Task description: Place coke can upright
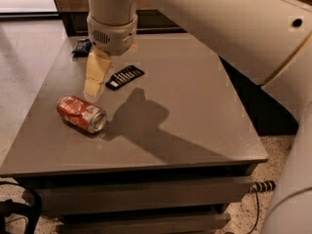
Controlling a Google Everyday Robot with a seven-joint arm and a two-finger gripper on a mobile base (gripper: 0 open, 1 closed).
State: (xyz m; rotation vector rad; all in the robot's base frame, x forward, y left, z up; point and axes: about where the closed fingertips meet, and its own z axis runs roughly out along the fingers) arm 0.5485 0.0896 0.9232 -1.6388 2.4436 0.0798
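Observation:
The coke can [81,113] is red-orange with white markings and a silver end. It lies on its side on the grey table [195,106], near the front left. My gripper [93,83] hangs from the white arm above the table, just behind and slightly right of the can, its cream fingers pointing down toward the can's back side. It holds nothing.
A flat black bar-like packet [125,77] lies just right of the gripper. A small dark blue wrapper [81,47] sits at the table's far left corner. The white arm fills the upper right. A cable [258,189] hangs at the front right, a dark object [14,208] is at the floor left.

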